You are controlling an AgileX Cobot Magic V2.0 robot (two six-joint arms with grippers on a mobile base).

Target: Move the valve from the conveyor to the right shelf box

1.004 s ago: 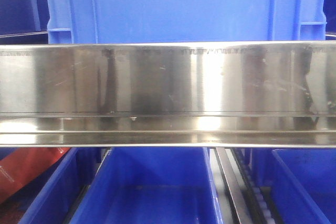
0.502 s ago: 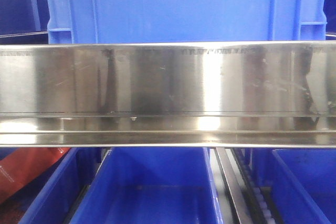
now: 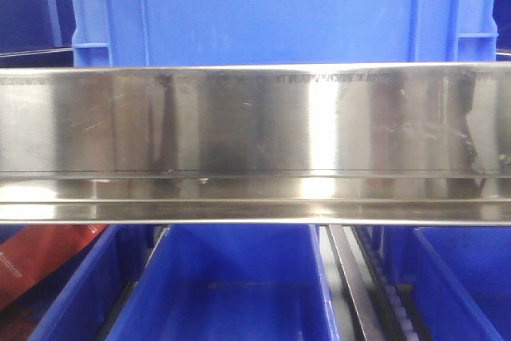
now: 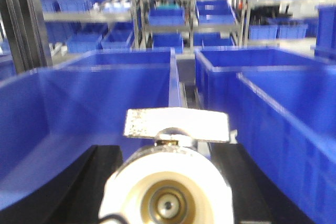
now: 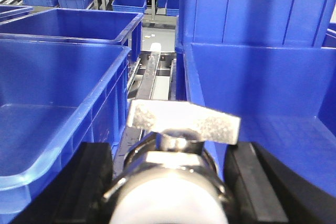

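A silvery valve [image 4: 177, 124] with a white end cap and a flat speckled handle fills the left wrist view, and my left gripper [image 4: 168, 184] is shut on it, black fingers [image 4: 94, 182] pressing both sides. It hangs above the gap between two blue boxes. In the right wrist view a second valve [image 5: 181, 121] sits the same way, with my right gripper [image 5: 173, 187] shut on it over the rim between two blue boxes. The conveyor is out of view. Neither gripper shows in the front view.
A steel shelf beam [image 3: 255, 141] crosses the front view, with a blue crate [image 3: 279, 5] above and blue bins [image 3: 231, 277] below; something red [image 3: 40, 257] lies lower left. Blue boxes [image 4: 68, 103] [image 5: 52, 77] [image 5: 262, 82] flank both grippers, with racks of bins behind.
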